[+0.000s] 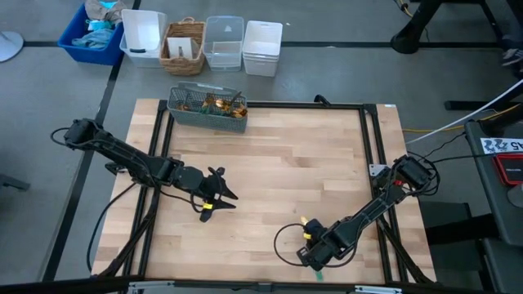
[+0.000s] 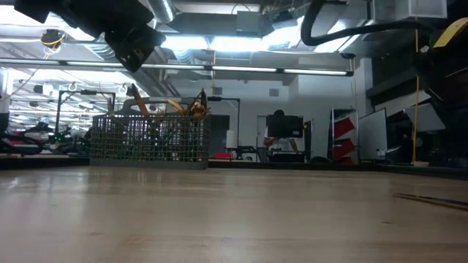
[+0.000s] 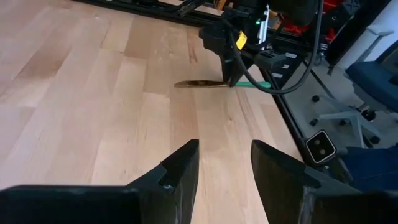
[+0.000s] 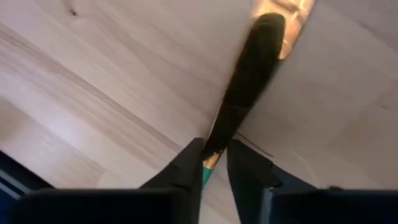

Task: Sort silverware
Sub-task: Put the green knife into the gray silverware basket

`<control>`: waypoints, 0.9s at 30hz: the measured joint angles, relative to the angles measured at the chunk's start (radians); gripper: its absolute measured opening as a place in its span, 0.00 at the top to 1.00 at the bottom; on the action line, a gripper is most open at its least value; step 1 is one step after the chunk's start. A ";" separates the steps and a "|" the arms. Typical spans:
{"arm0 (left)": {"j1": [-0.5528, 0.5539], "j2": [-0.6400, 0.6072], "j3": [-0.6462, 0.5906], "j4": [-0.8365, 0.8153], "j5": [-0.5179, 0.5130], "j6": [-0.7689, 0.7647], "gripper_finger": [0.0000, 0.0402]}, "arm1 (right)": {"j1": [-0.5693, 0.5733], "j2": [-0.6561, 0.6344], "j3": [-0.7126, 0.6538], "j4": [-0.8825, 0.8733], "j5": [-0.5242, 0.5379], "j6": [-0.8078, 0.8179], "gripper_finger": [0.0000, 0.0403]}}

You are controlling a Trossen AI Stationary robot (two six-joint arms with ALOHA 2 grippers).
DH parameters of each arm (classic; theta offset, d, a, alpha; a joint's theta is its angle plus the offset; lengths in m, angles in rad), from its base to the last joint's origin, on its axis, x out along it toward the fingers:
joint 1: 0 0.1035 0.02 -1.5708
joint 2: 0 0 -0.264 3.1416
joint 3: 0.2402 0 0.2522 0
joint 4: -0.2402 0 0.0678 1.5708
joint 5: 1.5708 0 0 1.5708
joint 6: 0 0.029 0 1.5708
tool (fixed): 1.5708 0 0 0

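Most silverware (image 1: 214, 104) already in mesh caddy (image 1: 204, 111); one piece (image 3: 211, 83) left, pinched by right gripper (image 4: 214, 163); left gripper (image 3: 224, 171) apart, idle.

matt pale wood table (image 1: 270, 163), wire-mesh caddy (image 1: 206, 110).

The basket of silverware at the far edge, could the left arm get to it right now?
Probably yes. The left gripper hovers empty with jaws open, and only bare table lies between it and the basket.

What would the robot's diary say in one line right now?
right gripper: closing on knife, near table edge | left gripper: open, waiting | basket: silverware inside
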 joint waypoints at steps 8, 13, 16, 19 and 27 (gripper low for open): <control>0.000 0.000 0.000 0.000 0.000 0.021 0.65 | -0.003 0.000 -0.003 -0.005 0.013 0.000 0.99; 0.000 0.000 0.000 0.000 0.000 0.021 0.65 | -0.013 0.002 -0.004 0.014 0.021 -0.002 0.98; 0.000 0.000 0.000 0.000 0.000 0.021 0.65 | -0.029 0.002 -0.003 0.026 0.029 -0.022 0.98; 0.000 0.000 0.000 0.000 0.000 0.021 0.65 | -0.049 0.002 -0.003 0.045 0.046 -0.063 0.99; 0.000 0.000 0.000 0.000 0.000 0.021 0.65 | -0.090 -0.015 0.003 0.108 0.049 -0.198 0.98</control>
